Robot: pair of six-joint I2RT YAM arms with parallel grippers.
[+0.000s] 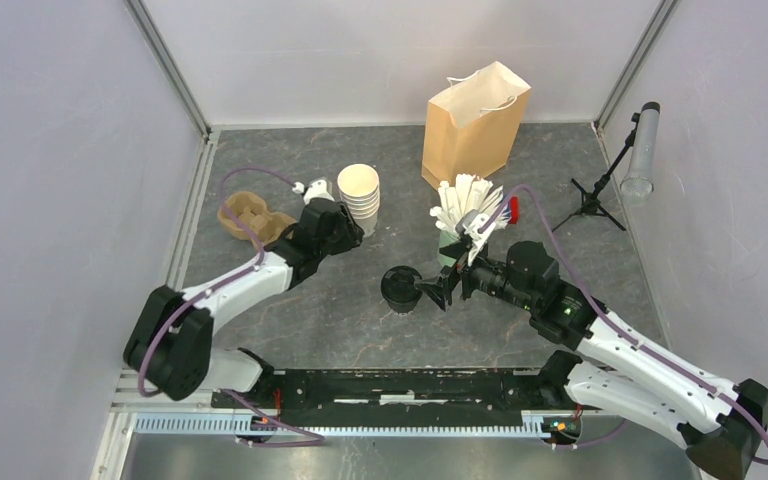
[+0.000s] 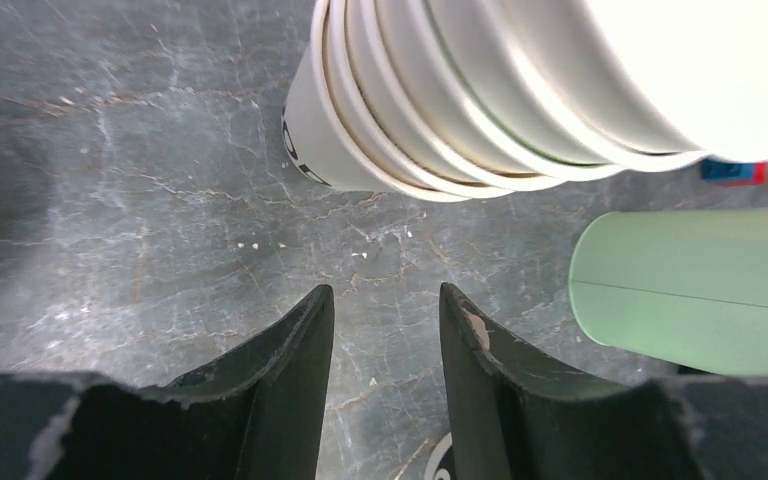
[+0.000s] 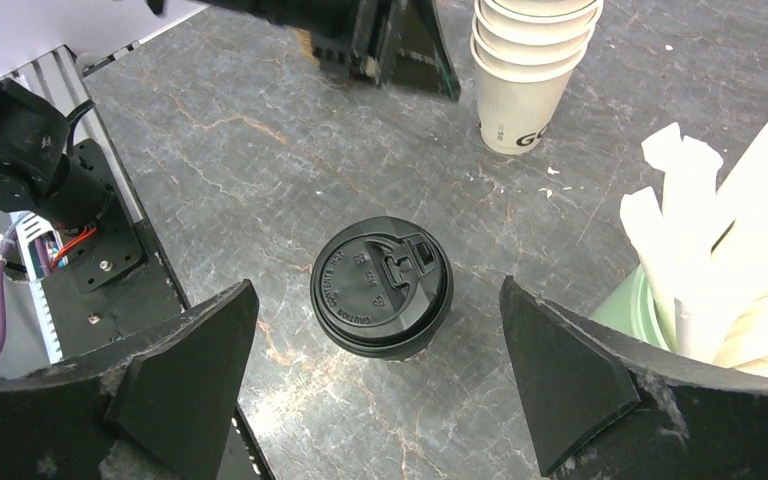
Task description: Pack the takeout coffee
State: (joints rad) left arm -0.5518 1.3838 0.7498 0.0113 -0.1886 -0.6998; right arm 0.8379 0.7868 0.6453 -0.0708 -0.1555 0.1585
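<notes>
The right gripper [image 1: 438, 291] has its jaws spread wide, with the takeout coffee [image 3: 380, 290] standing between them untouched. It shows a round black lid [image 3: 365, 280], and the cup beneath is barely visible. The left gripper [image 2: 385, 295] is half parted on nothing, near the cup stack [image 2: 430, 110]. The table [image 1: 340, 320] is dark grey and marbled, the walls [image 1: 60, 150] are pale, and a brown bag [image 1: 475, 125] stands at the back.

We look down between the wide-spread black fingers of the right gripper [image 3: 378, 288], one at each lower corner. On the grey marbled table [image 3: 210, 170] a paper cup with a round black lid [image 3: 380, 300] stands upright in the gap between them, touching neither finger. Beyond it, at the top, stands a stack of lidless cream cups [image 3: 530, 70], with a dark part of the left arm [image 3: 360, 30] just beside it. At the right edge, white sticks [image 3: 710, 260] rise from a green cup [image 3: 650, 315].
</notes>
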